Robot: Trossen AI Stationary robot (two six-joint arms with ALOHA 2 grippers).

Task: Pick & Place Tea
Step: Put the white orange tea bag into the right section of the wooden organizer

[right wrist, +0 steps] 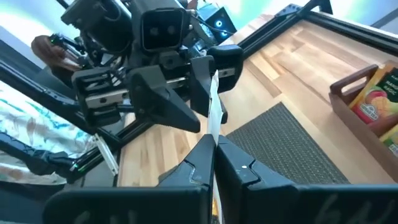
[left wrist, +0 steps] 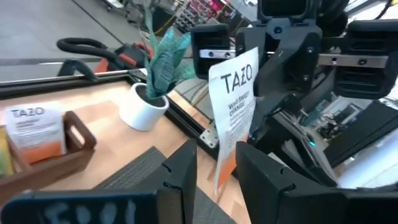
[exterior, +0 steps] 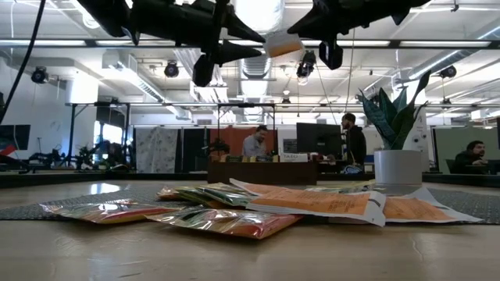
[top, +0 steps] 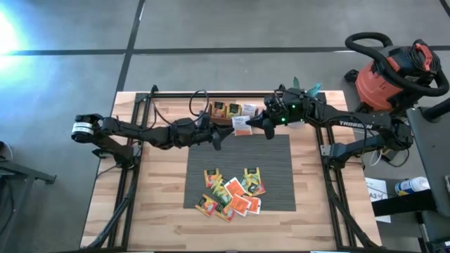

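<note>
A white-and-orange paper sachet (left wrist: 233, 99) printed "TAZO" is pinched by the right gripper (right wrist: 214, 146); the left gripper's (left wrist: 214, 171) spread fingers straddle it beside a white potted plant (left wrist: 146, 106).

Grey tiled floor (top: 211, 28) — red shop vacuum (top: 390, 70), potted plant (exterior: 397, 148), ceiling lights.
</note>
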